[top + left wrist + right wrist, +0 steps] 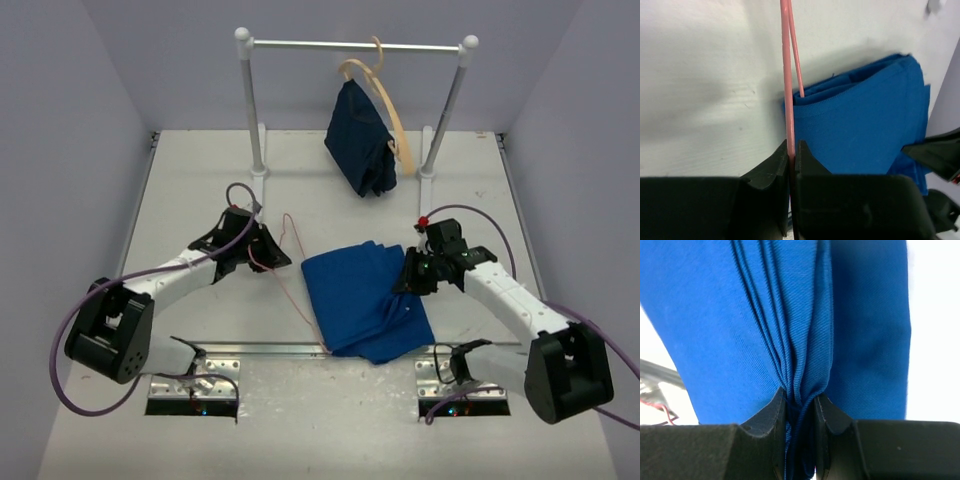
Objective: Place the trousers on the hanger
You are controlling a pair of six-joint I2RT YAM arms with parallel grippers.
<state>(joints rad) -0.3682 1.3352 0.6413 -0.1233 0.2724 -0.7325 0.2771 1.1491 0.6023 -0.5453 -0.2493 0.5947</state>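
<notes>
The trousers, royal blue and folded into several soft layers, are bunched in the right gripper. The hanger (thin pink-red wire) runs along their left edge, one wire disappearing into the cloth.

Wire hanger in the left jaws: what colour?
The thin wire clothes hanger is pink-red, clearest in the left wrist view.

the trousers are royal-blue woven cloth, matt, with a fine diagonal twill grain; the hanger is thin pink wire, smooth with a slight sheen; the table is white, matt and faintly scuffed; the rail is bright bare metal; the wooden hanger is pale and smooth; the navy garment is matt cloth; the left gripper and right gripper are matt black plastic.
</notes>
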